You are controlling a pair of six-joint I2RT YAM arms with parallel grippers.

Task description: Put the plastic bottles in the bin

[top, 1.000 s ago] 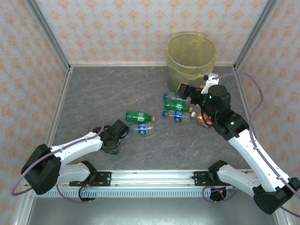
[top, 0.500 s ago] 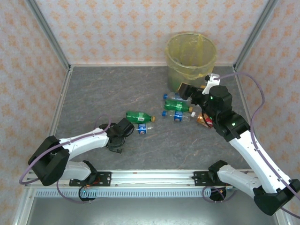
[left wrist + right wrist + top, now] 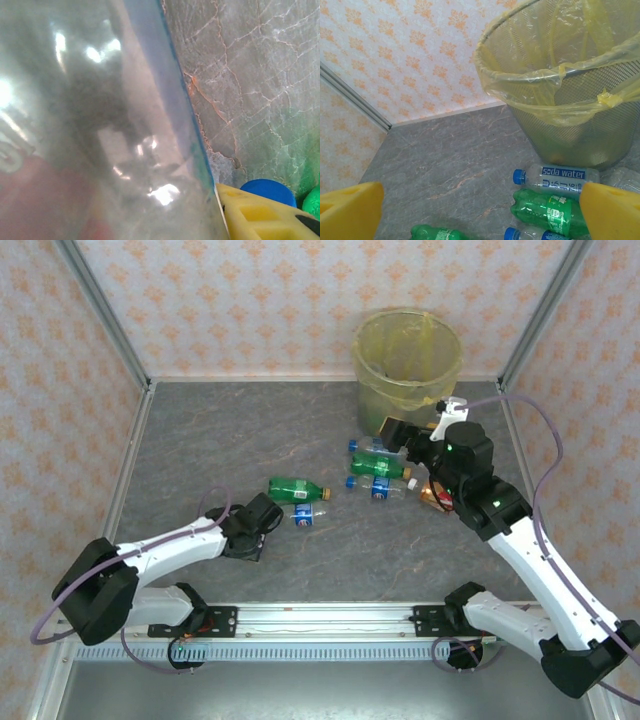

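Top external view: the left claw (image 3: 260, 523) is seen low over the counter (image 3: 200, 440) at the near left, just beside a blue-label bottle (image 3: 303, 515) that lies on its side. In the left wrist view, a clear bottle (image 3: 100, 125) with a blue edge is pressed close to the lens. One yellow pad (image 3: 260, 217) is seen at the lower right, with a blue cap (image 3: 267, 189) just past it. Whether this claw is open or clamped cannot be told.

Just beyond the blue-label bottle, a green bottle (image 3: 297, 487) is laid on its side. Farther right, more bottles are gathered at the foot of the bin (image 3: 407, 365). In the right wrist view, a soda-water bottle (image 3: 556, 177) is found nearest the bin, and a second green bottle (image 3: 550, 211) lies just in front of it. Both are on their sides, the soda-water bottle's cap to the left and the green one's to the right.

The right claw (image 3: 480, 210) is held above this cluster. Its yellow pads are spread wide, and nothing is gripped between them.

The bin is set upright at the far right of the counter, near the back wall. It is lined with a yellow bag (image 3: 540, 75) that is folded over its rim.
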